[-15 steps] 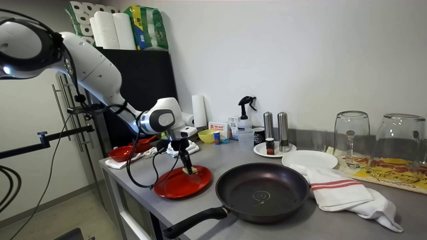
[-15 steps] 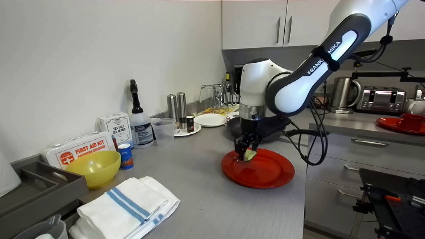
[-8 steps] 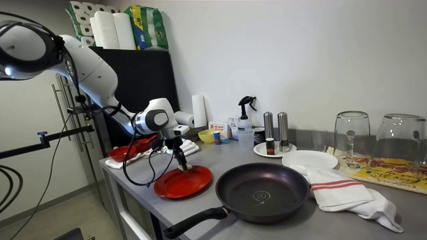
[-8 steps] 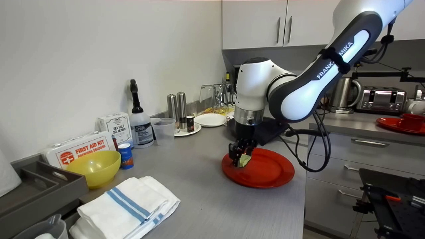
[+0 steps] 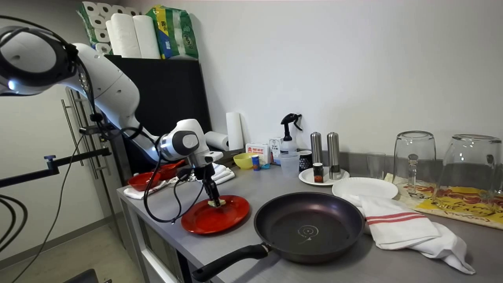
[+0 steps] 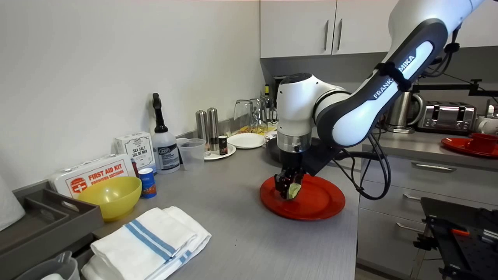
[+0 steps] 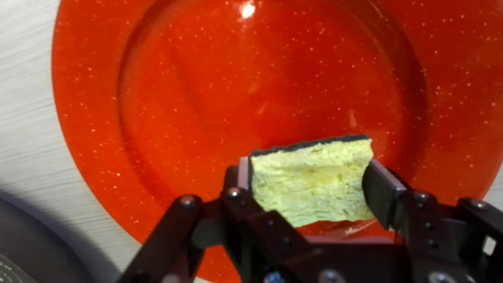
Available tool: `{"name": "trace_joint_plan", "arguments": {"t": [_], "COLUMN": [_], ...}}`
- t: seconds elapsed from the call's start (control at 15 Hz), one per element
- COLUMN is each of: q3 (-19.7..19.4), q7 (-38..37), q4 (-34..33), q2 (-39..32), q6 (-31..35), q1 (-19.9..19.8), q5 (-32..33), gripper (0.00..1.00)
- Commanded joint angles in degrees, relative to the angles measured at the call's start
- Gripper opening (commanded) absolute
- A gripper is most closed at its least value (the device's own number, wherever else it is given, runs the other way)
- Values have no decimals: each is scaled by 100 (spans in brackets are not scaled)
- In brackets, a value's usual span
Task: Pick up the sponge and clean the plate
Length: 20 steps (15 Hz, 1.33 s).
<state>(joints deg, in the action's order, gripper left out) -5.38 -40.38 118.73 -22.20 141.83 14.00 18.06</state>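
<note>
Two dark fingers (image 7: 381, 192) of the Robotiq gripper (image 7: 311, 181) pinch a yellow sponge (image 7: 310, 196) by its ends in the wrist view; a thin dark layer lines one long edge. The sponge sits off-centre over the well of the speckled red plate (image 7: 235, 78); pick-up is done, and the step in hand is judged to be wiping. Whether it bears on the plate is hard to tell, since its underside is hidden in all views. Good technique would press just enough to spread the sponge without skidding the plate over the grey countertop (image 6: 241, 233), then sweep in overlapping strokes from the well out to the rim, fingertips clear of the surface. Firm, even squeeze on both ends should stop the block twisting at each reversal. Strokes toward the black frying pan (image 5: 309, 226) should end early – it stands near the plate, not touching – lest the gripper knock it.
</note>
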Motion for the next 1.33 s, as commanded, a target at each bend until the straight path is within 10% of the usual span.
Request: {"name": "trace_joint_plan", "arguments": {"t": [0.0,0.53,0.6,0.8,1.27], "q3": [-28,-84,-152,-520,-3027], "q7": [-119,-1019,-1201,-1898,-4529], "q4": [-159,-100,-112,-112,-436], "q2": [-68,288,302,280,-294], "q6": [-295,1162,1397,2245,3905], "q1": [45,2,27,197,1693], "q5": [109,-308,-255,99,1854], "gripper": [43,43,92,100,100]}}
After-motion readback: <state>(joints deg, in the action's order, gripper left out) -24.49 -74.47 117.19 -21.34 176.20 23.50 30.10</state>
